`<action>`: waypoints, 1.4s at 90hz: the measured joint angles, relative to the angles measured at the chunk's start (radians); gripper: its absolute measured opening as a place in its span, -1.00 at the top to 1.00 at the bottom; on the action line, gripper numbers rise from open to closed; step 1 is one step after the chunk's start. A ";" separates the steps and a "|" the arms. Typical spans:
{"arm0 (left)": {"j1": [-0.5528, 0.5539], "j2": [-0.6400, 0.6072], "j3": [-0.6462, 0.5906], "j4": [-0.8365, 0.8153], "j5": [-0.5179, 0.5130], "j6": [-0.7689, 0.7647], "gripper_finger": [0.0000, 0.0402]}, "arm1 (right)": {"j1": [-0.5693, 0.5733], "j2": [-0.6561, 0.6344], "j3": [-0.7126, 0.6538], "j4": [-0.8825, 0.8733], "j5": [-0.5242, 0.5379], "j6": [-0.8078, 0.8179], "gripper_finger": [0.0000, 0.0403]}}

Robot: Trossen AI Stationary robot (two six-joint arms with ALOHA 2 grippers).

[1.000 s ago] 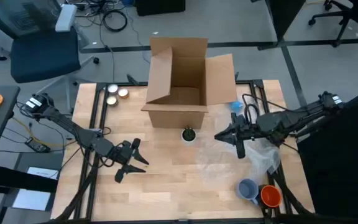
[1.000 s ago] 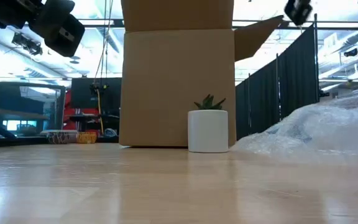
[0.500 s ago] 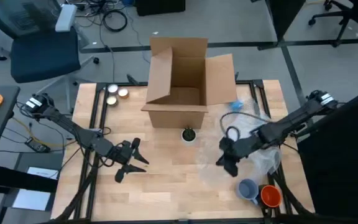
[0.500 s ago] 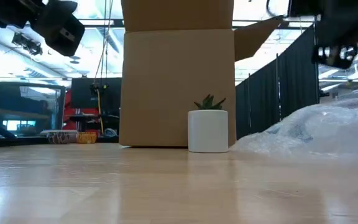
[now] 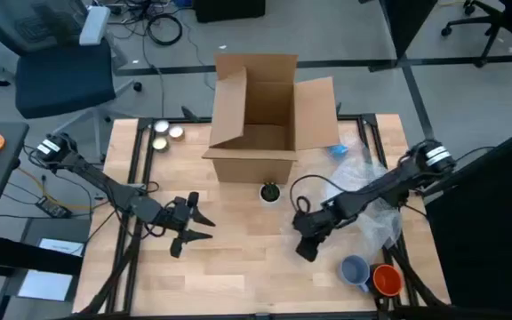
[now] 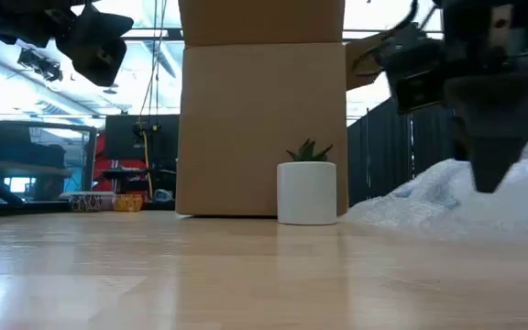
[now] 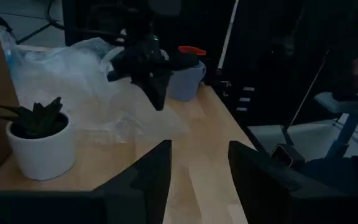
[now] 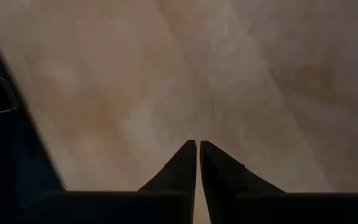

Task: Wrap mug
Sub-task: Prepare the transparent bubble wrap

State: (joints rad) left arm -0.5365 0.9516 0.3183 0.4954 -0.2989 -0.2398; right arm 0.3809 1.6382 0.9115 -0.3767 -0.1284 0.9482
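Note:
A blue-grey mug [image 5: 354, 269] and an orange mug [image 5: 388, 280] stand side by side at the table's near right corner. A crumpled sheet of clear bubble wrap [image 5: 363, 206] lies on the table's right half, behind the mugs. My right gripper [image 5: 305, 253] hangs shut, pointing down at bare wood just left of the wrap's near edge, and holds nothing. In the low view it [image 6: 489, 183] hovers above the tabletop. My left gripper [image 5: 201, 228] stands open over the left half, clear of everything, facing the table's right.
An open cardboard box [image 5: 265, 116] stands at the far middle. A small white pot with a green plant [image 5: 270, 191] sits in front of it. Two small round tins [image 5: 167, 133] lie at the far left. Bare wood [image 5: 238, 267] spreads between the grippers.
My right gripper has swung from beside the box at the far right toward the table's near edge and left. It has come down close to the tabletop and has tipped so its fingers point down.

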 joint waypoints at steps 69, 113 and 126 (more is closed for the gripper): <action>0.000 0.000 0.000 0.009 0.000 0.000 0.28 | -0.011 0.279 0.566 -0.313 0.234 -0.447 1.00; 0.000 0.000 0.000 0.009 0.000 0.000 0.28 | -0.021 0.291 0.393 -0.558 0.295 -0.294 1.00; 0.000 0.000 0.000 0.010 0.000 0.000 0.28 | -0.050 0.291 0.343 -0.346 0.278 -0.337 1.00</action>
State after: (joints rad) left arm -0.5365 0.9516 0.3180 0.5054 -0.2990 -0.2398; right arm 0.3306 1.9293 1.2549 -0.7229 0.1501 0.6114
